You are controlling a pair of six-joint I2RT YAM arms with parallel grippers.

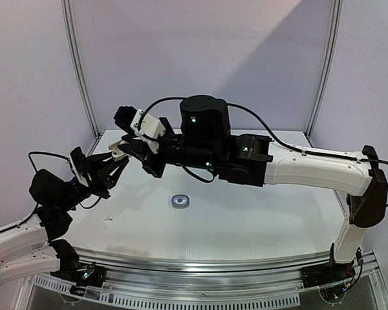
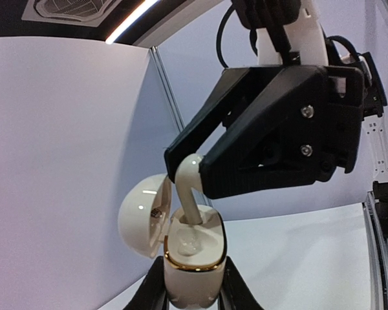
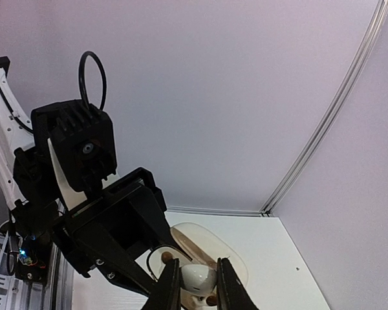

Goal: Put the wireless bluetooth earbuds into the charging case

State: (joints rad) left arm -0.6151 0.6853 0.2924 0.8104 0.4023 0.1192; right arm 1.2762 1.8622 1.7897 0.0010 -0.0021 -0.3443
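Note:
A white charging case [image 2: 193, 274] with a gold rim stands upright between the fingers of my left gripper [image 2: 193, 287], which is shut on its body. Its lid [image 2: 141, 216] hangs open to the left. A white earbud [image 2: 187, 187] has its stem in the case's far slot. My right gripper [image 3: 197, 279] is shut on the earbud's head [image 3: 199, 276], coming from above and the right. Seen from the top, both grippers meet above the table's left rear: left gripper [image 1: 114, 163], right gripper [image 1: 124, 150], case [image 1: 118, 153]. Another small white earbud [image 1: 107, 218] lies on the table.
A small round grey case [image 1: 180, 201] lies shut on the white table [image 1: 246, 213] near its middle. The right arm [image 1: 310, 169] stretches across above the table's rear. Walls with metal rails stand at the back and sides.

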